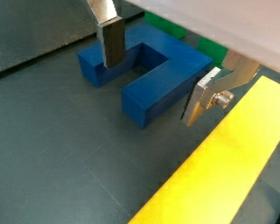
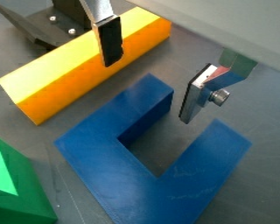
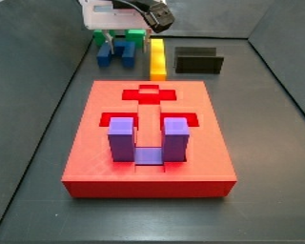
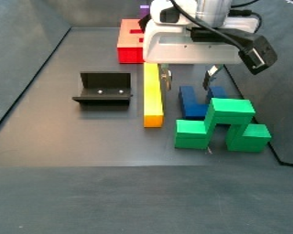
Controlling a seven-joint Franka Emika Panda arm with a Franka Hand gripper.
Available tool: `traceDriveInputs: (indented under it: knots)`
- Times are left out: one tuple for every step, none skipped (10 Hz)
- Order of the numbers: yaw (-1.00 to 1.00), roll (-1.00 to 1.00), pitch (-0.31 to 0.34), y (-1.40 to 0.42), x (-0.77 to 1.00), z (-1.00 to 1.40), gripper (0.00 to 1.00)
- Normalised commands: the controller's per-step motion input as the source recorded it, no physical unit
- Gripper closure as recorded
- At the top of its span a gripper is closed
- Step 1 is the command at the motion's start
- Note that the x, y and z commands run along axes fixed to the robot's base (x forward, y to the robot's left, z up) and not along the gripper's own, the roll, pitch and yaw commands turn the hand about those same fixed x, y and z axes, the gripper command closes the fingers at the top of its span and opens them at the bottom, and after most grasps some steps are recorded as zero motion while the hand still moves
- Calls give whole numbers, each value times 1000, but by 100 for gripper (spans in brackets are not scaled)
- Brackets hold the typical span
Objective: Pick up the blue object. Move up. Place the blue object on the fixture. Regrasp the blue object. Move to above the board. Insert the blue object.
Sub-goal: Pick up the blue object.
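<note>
— Where's the blue object [image 2: 166, 171]?

— On the floor, lying flat with its open side showing, between the yellow bar [image 4: 152, 93] and the green block [image 4: 222, 125]. In a side view [image 3: 114, 52] it sits at the far end of the floor, beyond the board [image 3: 149, 143].

— And the gripper [image 1: 154, 77]?

— Right over it, jaws spread. In both wrist views one finger [image 2: 106, 42] hangs on the bar side of a prong and the other finger [image 2: 203, 92] on its far side, neither clearly pressing on it.

— Anything else around?

— The fixture [image 4: 103, 89] stands on the other side of the bar, well apart from the blue object. A purple block [image 3: 149, 140] sits upright in the board's near recess, and the far one is empty
</note>
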Motion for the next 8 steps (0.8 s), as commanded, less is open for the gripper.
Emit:
traceDriveInputs:
  knots:
    - [0, -139, -214, 0, -14, -266, 0]
    - [0, -130, -213, 0, -6, -269, 0]
    - [0, -111, -199, 0, -26, -263, 0]
    - [0, -99, -189, 0, -46, -269, 0]
    - [0, -99, -176, 0, -51, -237, 0]
    - [0, -104, -163, 0, -46, -197, 0]
    - [0, -113, -130, 0, -34, -31, 0]
    - [0, -119, -90, 0, -34, 0, 0]
